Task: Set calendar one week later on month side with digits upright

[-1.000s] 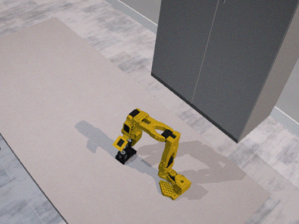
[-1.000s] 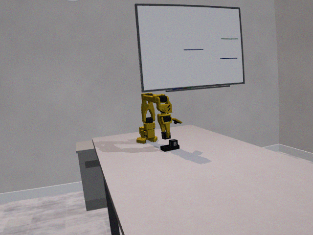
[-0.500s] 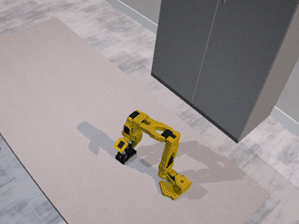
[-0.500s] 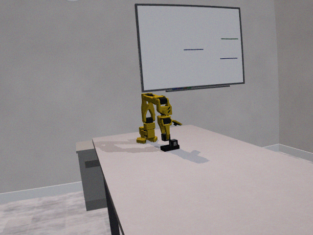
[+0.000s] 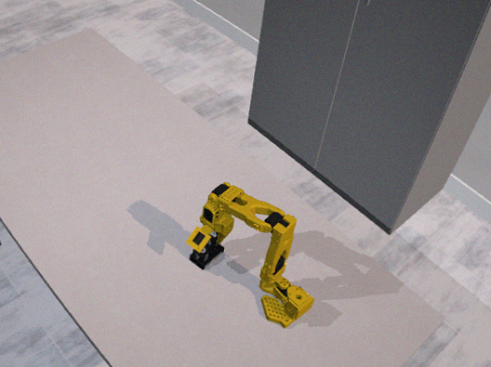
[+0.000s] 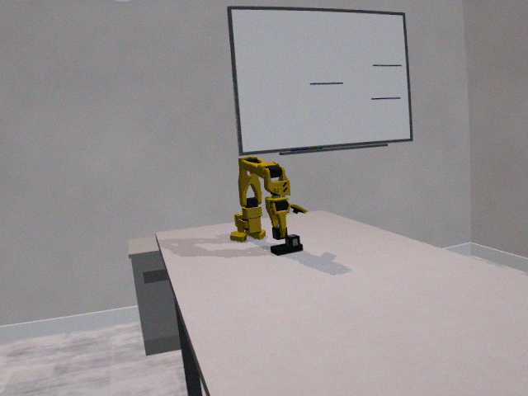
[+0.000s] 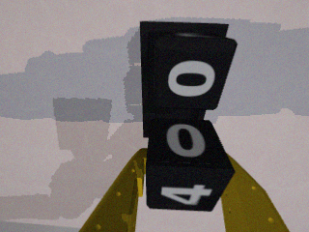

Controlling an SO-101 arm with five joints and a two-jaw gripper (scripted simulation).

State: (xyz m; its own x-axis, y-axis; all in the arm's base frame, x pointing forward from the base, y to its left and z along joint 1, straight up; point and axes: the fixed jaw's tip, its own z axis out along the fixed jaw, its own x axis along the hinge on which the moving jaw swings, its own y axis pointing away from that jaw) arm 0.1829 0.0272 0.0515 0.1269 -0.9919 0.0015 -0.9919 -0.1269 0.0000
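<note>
A black tray (image 6: 286,249) lies on the table in front of the arm's base. It also shows in the top view (image 5: 206,258). A black cube (image 7: 190,79) stands in it with a white 0 on top; in the exterior view this cube shows an 8 on its side (image 6: 294,241). My gripper (image 7: 185,193) is shut on the second black cube (image 7: 187,164), right beside the first. The held cube shows a 4 on top and a 0 on its side. I cannot tell whether it touches the tray floor. The month's name is hidden.
The arm's yellow base (image 5: 286,304) stands near the table's edge, right of the tray. A tall grey cabinet (image 5: 350,81) stands on the floor behind the table. A whiteboard (image 6: 319,78) hangs on the wall.
</note>
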